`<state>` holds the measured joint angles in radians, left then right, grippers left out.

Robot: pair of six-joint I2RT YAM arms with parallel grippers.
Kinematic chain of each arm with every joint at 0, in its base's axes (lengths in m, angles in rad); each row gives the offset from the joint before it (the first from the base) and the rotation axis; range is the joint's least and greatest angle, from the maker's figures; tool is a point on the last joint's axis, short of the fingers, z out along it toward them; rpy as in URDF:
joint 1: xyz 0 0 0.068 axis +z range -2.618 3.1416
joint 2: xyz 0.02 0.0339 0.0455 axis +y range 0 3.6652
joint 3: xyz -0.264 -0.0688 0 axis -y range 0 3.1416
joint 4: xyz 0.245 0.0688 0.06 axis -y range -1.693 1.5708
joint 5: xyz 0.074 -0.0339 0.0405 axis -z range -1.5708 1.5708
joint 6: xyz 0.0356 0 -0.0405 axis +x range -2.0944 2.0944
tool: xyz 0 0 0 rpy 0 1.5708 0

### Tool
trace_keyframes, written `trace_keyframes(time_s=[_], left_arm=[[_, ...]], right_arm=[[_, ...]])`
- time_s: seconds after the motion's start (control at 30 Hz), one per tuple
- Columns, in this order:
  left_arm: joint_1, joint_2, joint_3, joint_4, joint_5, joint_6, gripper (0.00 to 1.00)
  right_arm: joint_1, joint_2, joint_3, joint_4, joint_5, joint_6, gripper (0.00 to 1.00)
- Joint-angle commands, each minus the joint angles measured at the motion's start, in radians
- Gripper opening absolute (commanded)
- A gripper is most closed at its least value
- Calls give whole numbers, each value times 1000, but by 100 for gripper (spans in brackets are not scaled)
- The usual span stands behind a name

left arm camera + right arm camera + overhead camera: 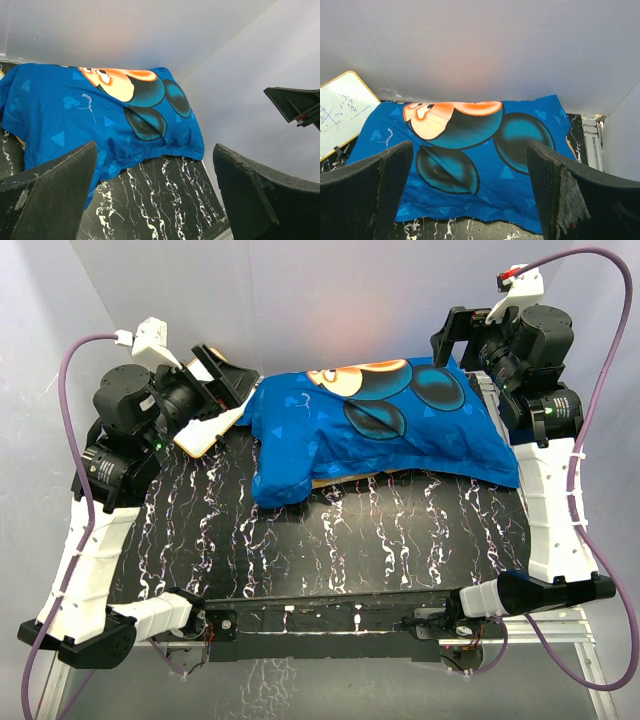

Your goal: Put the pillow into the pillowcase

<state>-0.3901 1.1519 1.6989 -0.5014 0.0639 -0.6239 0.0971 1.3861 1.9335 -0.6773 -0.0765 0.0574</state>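
- So we had the pillowcase (380, 425) lying blue Mickey side up across the upper middle of the desk (400, 540), and it looked plump and filled out, not flat.
- No bare white pillow showed in any view, so our guess was that it sat inside the case. A thin orange strip peeked out along the lower edge, but we couldn't tell whether that was the case's other face.
- Left fingers (50, 195) were spread wide with nothing between them, up at the upper left of the overhead view and pointing at the case.
- Right fingers (365, 195) were the same: wide apart, empty, upper right, clear of the cloth.
- Step-wise, we figured the stuffing was basically done. Any next move would be a check of the open end, maybe a tug to square the corners.
- Count: one pillowcase, one whiteboard (205, 432) at the left, two arms, zero loose pillows in sight.
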Motion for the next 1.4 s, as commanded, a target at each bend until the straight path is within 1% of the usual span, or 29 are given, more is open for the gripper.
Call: trace_keyframes(time_s=[0.0, 1.37], left_arm=[[0, -17, -13, 23, -3, 13, 97], [1, 3, -14, 27, 1, 30, 97]], right_arm=[[0, -34, -5, 57, 18, -5, 98], [-1, -27, -19, 60, 17, 0, 98]])
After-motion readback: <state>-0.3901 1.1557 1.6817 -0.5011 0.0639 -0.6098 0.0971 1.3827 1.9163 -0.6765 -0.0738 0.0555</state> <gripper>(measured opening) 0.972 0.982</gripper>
